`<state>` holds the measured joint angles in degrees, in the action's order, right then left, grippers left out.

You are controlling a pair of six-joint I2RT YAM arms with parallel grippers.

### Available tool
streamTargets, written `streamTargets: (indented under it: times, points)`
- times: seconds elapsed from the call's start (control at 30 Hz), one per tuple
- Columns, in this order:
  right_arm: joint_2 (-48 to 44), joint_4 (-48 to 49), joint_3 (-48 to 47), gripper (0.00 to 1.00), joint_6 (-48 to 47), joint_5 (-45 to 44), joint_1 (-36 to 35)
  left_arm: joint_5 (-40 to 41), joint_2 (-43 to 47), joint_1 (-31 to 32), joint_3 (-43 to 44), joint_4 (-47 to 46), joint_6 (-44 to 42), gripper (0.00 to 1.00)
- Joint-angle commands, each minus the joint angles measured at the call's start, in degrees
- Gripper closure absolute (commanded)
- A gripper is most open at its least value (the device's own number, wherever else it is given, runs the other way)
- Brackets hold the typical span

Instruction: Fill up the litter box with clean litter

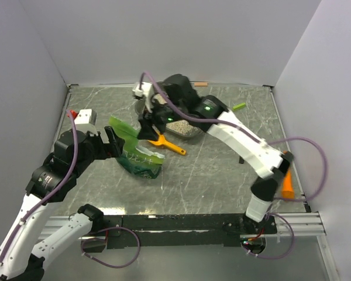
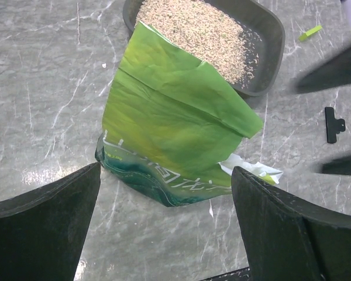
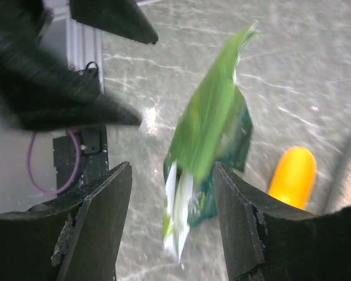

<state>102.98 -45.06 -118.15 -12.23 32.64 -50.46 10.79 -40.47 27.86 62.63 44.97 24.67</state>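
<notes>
Evidently I am at the tail end of the pour. The litter box (image 2: 269,64) sits on the table (image 2: 47,88) at the far side of the bag, and the clean litter (image 2: 193,26) lies in it as a broad heap, with bare grey floor showing at the end nearest the black clip (image 2: 333,124). The green bag (image 2: 169,129) is down on the table just beside the box, its creased top standing up clear of the rim. My left gripper (image 2: 164,170) stands fully spread in front of the bag, touching nothing. My right gripper (image 3: 172,167) also has its fingers apart. The bag shows blurred in the gap beyond them, not pinched as far as I can tell. I judge the next move is either to take the bag up again for more litter or to fetch the orange scoop (image 1: 169,145) lying near the box and level the heap. Either way I need a clean grip, and I must keep my wrists from nudging the box.
</notes>
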Motion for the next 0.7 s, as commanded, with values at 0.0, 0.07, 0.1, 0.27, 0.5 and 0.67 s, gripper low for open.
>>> streamTargets:
  times: [0.0, 0.07, 0.1, 0.27, 0.5, 0.67]
  points:
    - [-12.4, 5.3, 8.1, 0.35, -0.9, -4.5, 0.4, -0.2, -0.9, 0.2, 3.8, -0.9, -0.9, 0.03]
    - [-15.5, 5.5, 12.4, 0.38, 0.3, -6.0, 0.4, -0.9, -2.0, 0.2, 5.1, -0.4, -0.2, 0.03]
    - [-16.4, 5.6, 13.9, 0.40, 0.4, -6.1, 0.4, -1.1, -3.2, 0.2, 6.5, -0.4, 0.0, 0.03]
    - [-20.4, 6.3, 22.9, 0.46, 2.3, -6.7, 0.3, -3.0, -7.7, 0.2, 12.1, -0.9, 1.3, 0.03]
    - [-26.7, 11.7, 34.4, 0.41, 4.9, -4.9, 0.3, -3.6, -14.8, 0.2, 18.1, -3.9, -8.5, 0.03]
    - [-29.9, 11.7, 39.1, 0.41, 5.9, -4.5, 0.3, -1.1, -15.9, 0.2, 19.0, -8.9, -18.5, 0.03]
